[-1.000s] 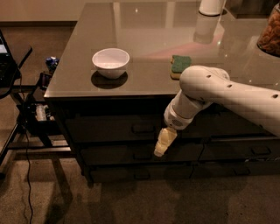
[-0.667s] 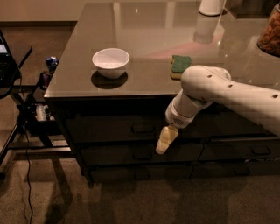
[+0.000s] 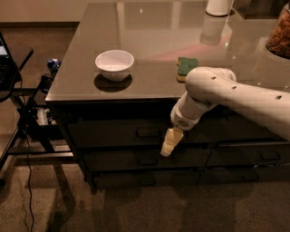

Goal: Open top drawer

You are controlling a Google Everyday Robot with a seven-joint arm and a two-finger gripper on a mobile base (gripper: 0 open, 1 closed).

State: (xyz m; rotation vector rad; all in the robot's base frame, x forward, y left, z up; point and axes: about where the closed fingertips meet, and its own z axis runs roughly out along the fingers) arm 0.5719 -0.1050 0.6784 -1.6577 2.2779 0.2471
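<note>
The top drawer (image 3: 108, 132) is the uppermost dark front under the counter edge, and it looks closed. Its small bar handle (image 3: 147, 132) sits at the centre of the front. My gripper (image 3: 168, 146) is cream-coloured and hangs point-down in front of the cabinet. It is just right of the handle and a little below it, apart from it, overlapping the seam with the drawer below. The white arm (image 3: 226, 93) reaches in from the right over the counter's front edge.
A white bowl (image 3: 114, 64) and a green sponge (image 3: 186, 66) sit on the grey countertop (image 3: 149, 41). A white cylinder (image 3: 219, 7) and a jar of brown goods (image 3: 279, 34) stand at the back right. Shallower drawers (image 3: 136, 161) lie below. A black stand with cables (image 3: 27, 118) is at the left.
My gripper has edged toward the top drawer's handle. The drawer has not moved.
</note>
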